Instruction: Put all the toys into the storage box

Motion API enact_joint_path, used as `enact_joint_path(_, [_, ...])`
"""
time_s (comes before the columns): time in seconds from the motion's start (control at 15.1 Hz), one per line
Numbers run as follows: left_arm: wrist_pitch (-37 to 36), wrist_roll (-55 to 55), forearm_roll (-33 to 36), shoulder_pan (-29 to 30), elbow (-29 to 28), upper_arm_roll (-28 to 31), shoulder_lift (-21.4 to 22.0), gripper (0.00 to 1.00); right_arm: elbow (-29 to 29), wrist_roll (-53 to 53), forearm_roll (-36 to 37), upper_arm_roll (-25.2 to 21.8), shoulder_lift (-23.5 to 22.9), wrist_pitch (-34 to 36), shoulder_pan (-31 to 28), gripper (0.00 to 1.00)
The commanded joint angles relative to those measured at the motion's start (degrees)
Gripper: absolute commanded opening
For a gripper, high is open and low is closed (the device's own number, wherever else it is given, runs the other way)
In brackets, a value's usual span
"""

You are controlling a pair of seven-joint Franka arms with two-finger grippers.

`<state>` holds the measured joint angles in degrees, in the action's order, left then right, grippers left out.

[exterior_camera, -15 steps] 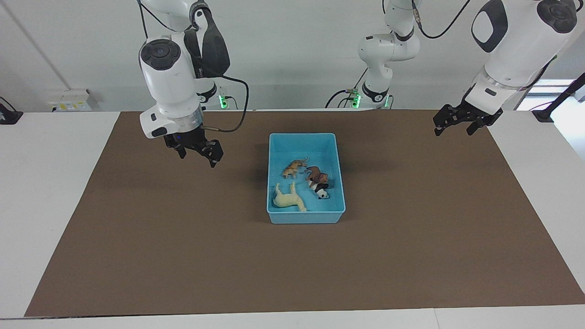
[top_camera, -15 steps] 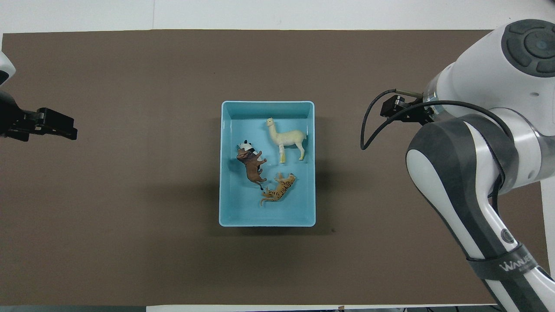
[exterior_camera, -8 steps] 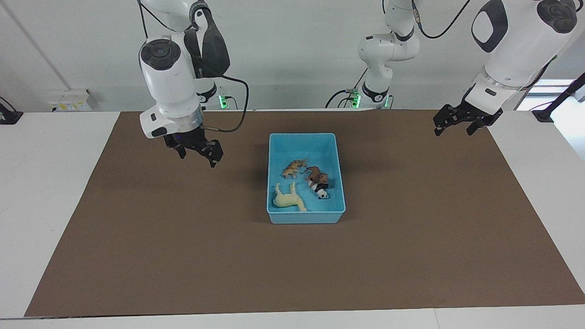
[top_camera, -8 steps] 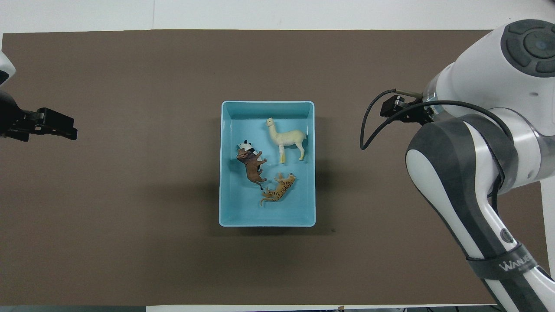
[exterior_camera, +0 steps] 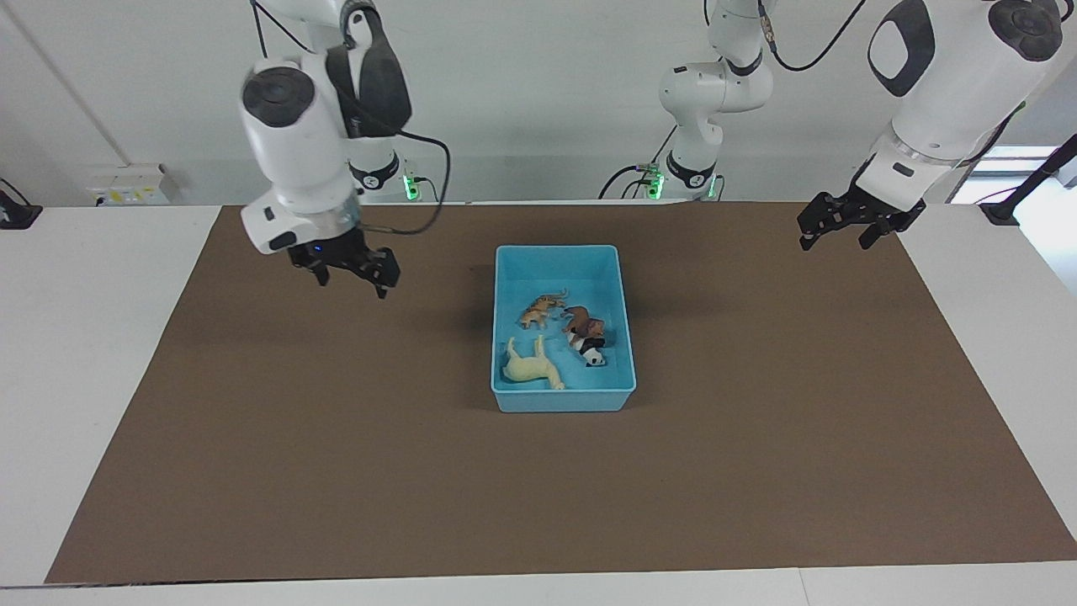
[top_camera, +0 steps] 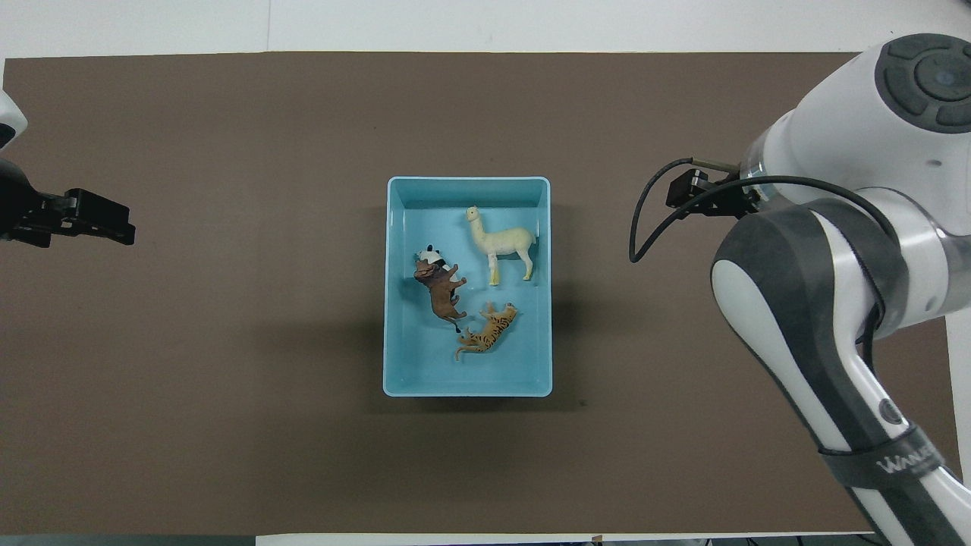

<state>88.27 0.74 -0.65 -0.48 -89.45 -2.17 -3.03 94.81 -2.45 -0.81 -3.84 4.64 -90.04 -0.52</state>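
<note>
Now all four toys lie in the storage box [exterior_camera: 562, 402], which sits on the brown mat [exterior_camera: 336, 471] about midway along the bench [exterior_camera: 84, 337], a little nearer the robots' edge. Inside it, the tiger [top_camera: 488, 333] lies on its side toward the wall nearest the robots; the lion [top_camera: 440, 292] rests against the panda [top_camera: 429, 255], touching it; the cream long-necked animal [top_camera: 501, 244] lies beside them, toward the right arm's end. The right tool [exterior_camera: 349, 271] hangs in the air over bare mat toward the right arm's end, fingers spread, holding nothing. The left tool [exterior_camera: 841, 225] hangs over the mat at the left arm's end, about midway across, fingers spread and empty.
</note>
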Motion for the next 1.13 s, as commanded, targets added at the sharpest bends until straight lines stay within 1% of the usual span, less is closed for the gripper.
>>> enact_joint_path(0.0, [-0.65, 0.58, 0.56, -0.14, -0.46, 0.23, 0.74, 1.0, 1.52, 0.25, 0.11, 1.2, -0.69, -0.49, -0.09, 1.0])
enact_joint_path(0.4, [-0.65, 0.58, 0.47, -0.14, -0.46, 0.23, 0.74, 1.0, 1.96, 0.95, 0.11, 1.2, -0.51, 0.31, -0.45, 1.0])
enact_joint_path(0.6, [-0.65, 0.58, 0.48, -0.14, -0.46, 0.23, 0.74, 1.0, 2.65, 0.86, 0.2, 1.11, -0.42, -1.79, -0.45, 1.0])
enact_joint_path(0.8, [-0.65, 0.58, 0.47, -0.14, -0.46, 0.23, 0.74, 1.0, 4.85, 1.04, 1.16, 1.03, 0.63, -3.47, -0.53, 1.0])
enact_joint_path(0.93, [-0.65, 0.58, 0.47, -0.14, -0.46, 0.23, 0.74, 1.0, 5.38, 3.04, 2.39, 1.11, 0.9, -5.31, -1.58, 1.0])
enact_joint_path(1.06, [-0.65, 0.58, 0.47, -0.14, -0.46, 0.23, 0.74, 1.0, 6.26, 4.2, 2.39, 1.11, 1.16, -5.32, -1.59, 1.0])
